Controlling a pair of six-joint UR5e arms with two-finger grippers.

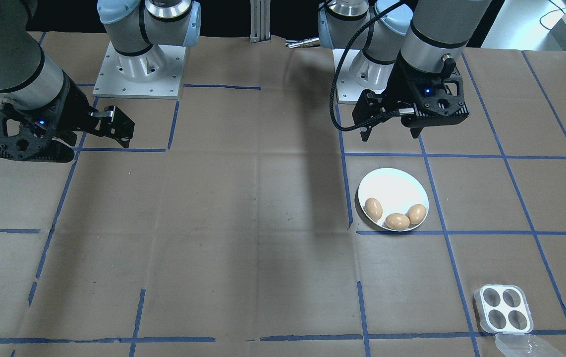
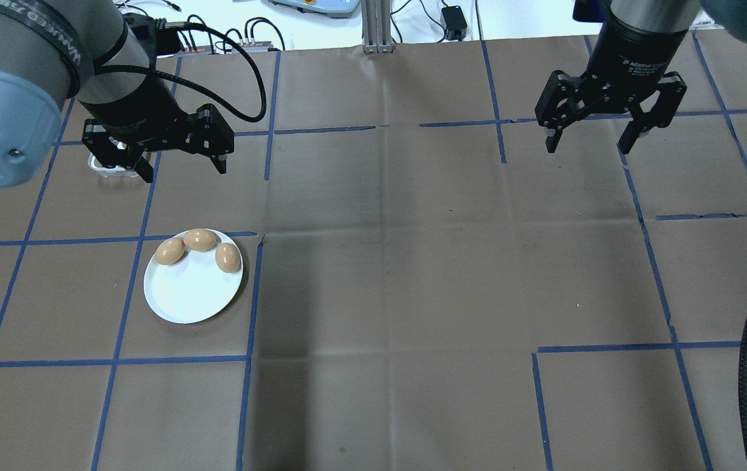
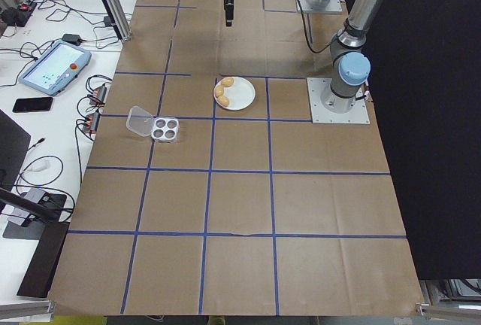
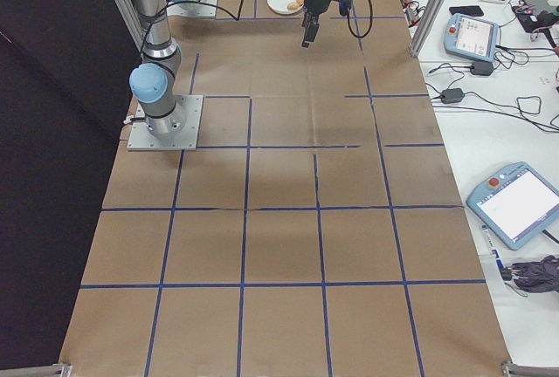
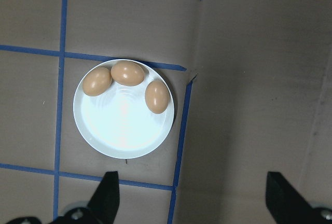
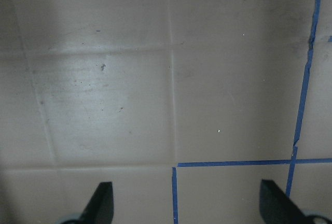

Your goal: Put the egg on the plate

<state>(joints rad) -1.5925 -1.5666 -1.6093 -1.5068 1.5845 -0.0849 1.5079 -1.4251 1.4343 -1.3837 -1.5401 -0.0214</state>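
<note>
The round white plate (image 2: 190, 297) lies on the table's left side and holds three brown eggs (image 2: 199, 239) along its far rim. The left wrist view looks straight down on the plate (image 5: 122, 130) and the eggs (image 5: 127, 73). High above the plate hangs my left gripper (image 2: 184, 170), open and holding nothing; from the front it (image 1: 391, 135) shows on the robot's side of the plate (image 1: 392, 188). My right gripper (image 2: 588, 145) is open and empty over bare paper at the far right, well away from the plate.
A small square four-cup egg tray (image 1: 503, 308) with empty cups and a clear lid (image 1: 523, 343) sits near the table's far left corner. Brown paper with blue tape lines (image 2: 249, 294) covers the table.
</note>
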